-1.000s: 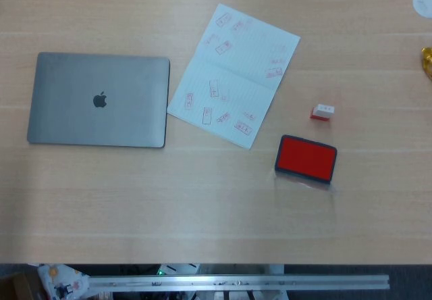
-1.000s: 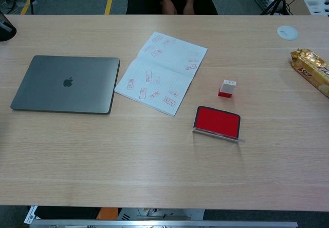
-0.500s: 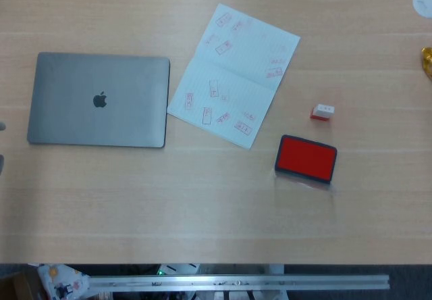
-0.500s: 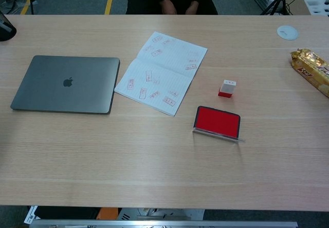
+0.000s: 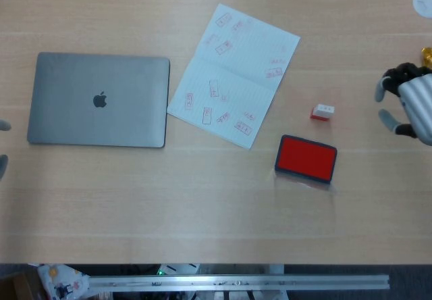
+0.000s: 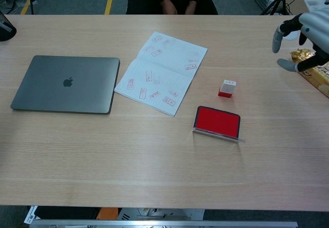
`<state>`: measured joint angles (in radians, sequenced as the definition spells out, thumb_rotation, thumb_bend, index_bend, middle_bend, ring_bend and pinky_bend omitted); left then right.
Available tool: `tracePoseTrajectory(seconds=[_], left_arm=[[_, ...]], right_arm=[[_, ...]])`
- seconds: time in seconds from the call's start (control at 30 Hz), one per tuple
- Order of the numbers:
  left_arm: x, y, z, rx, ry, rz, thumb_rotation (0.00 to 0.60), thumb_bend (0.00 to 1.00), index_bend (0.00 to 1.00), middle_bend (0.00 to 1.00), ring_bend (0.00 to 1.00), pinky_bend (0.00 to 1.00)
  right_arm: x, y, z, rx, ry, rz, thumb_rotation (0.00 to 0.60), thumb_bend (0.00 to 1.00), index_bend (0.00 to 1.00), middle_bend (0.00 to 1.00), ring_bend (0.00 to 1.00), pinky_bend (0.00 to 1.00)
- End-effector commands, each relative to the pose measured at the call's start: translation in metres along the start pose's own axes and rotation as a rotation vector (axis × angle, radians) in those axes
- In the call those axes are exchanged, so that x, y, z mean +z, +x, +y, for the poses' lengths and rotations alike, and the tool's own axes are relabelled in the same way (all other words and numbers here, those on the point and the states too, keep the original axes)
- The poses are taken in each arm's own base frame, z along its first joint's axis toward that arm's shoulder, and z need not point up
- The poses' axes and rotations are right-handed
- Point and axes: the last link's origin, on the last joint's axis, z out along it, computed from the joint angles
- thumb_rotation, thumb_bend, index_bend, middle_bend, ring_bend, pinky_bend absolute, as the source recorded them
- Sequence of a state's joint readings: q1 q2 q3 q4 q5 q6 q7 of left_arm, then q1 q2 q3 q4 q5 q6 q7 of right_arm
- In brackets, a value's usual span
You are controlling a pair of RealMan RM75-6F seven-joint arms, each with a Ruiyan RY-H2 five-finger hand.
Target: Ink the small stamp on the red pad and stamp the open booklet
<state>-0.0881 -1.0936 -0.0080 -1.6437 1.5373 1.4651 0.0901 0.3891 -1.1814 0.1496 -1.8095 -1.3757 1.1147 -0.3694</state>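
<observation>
The small white stamp with a red base (image 5: 322, 111) (image 6: 227, 88) stands upright on the table, just beyond the red ink pad (image 5: 306, 158) (image 6: 217, 121). The open booklet (image 5: 233, 73) (image 6: 162, 71) lies to their left, its pages carrying several red stamp marks. My right hand (image 5: 408, 104) (image 6: 303, 38) hovers at the right edge, well to the right of the stamp, fingers apart and empty. Of my left hand (image 5: 3, 144) only two spread fingertips (image 5: 3, 126) show at the left edge of the head view, left of the laptop.
A closed grey laptop (image 5: 99, 99) (image 6: 64, 83) lies left of the booklet. A gold snack packet (image 6: 313, 71) sits at the right edge under my right hand. A white disc (image 6: 287, 32) is at the far right, and a person sits behind the table.
My right hand has come into view from the right edge. The left fingertips have crept slightly further in at the left edge. Stamp, pad and booklet have not moved.
</observation>
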Motion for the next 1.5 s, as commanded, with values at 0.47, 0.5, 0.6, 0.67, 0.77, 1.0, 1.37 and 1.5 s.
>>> tracePoseTrajectory(seconds=[0.47, 0.5, 0.6, 0.67, 0.77, 1.0, 1.37, 1.5], left_arm=[[0.003, -0.005, 0.004, 0.007, -0.031, -0.03, 0.6, 0.3, 0.35, 0.34, 0.3, 0.31], [0.003, -0.005, 0.004, 0.006, -0.033, -0.03, 0.6, 0.3, 0.35, 0.34, 0.3, 0.31], [0.003, -0.005, 0.005, 0.006, -0.035, -0.03, 0.6, 0.3, 0.35, 0.34, 0.3, 0.31], [0.004, -0.006, 0.005, 0.008, -0.036, -0.034, 0.6, 0.3, 0.35, 0.34, 0.3, 0.31], [0.004, -0.008, 0.004, 0.01, -0.032, -0.041, 0.6, 0.3, 0.35, 0.34, 0.3, 0.31], [0.006, -0.009, 0.006, 0.007, -0.041, -0.044, 0.6, 0.3, 0.35, 0.34, 0.3, 0.31], [0.008, -0.011, 0.005, 0.002, -0.051, -0.053, 0.6, 0.3, 0.35, 0.34, 0.3, 0.31], [0.009, -0.012, 0.005, 0.002, -0.052, -0.058, 0.6, 0.3, 0.35, 0.34, 0.3, 0.31]], right_arm=[[0.058, -0.049, -0.04, -0.126, -0.023, -0.153, 0.6, 0.23, 0.54, 0.33, 0.14, 0.28], [0.06, -0.051, -0.041, -0.134, -0.026, -0.155, 0.6, 0.22, 0.54, 0.33, 0.14, 0.28], [0.066, -0.058, -0.044, -0.163, -0.031, -0.164, 0.6, 0.22, 0.54, 0.33, 0.14, 0.27], [0.069, -0.061, -0.046, -0.175, -0.034, -0.167, 0.6, 0.22, 0.53, 0.32, 0.14, 0.26], [0.073, -0.067, -0.048, -0.189, -0.045, -0.177, 0.6, 0.22, 0.52, 0.32, 0.14, 0.26], [0.077, -0.079, -0.053, -0.195, -0.063, -0.197, 0.6, 0.22, 0.52, 0.32, 0.14, 0.26], [0.084, -0.086, -0.06, -0.205, -0.078, -0.199, 0.6, 0.22, 0.52, 0.32, 0.14, 0.26], [0.086, -0.089, -0.062, -0.212, -0.084, -0.198, 0.6, 0.17, 0.51, 0.32, 0.14, 0.26]])
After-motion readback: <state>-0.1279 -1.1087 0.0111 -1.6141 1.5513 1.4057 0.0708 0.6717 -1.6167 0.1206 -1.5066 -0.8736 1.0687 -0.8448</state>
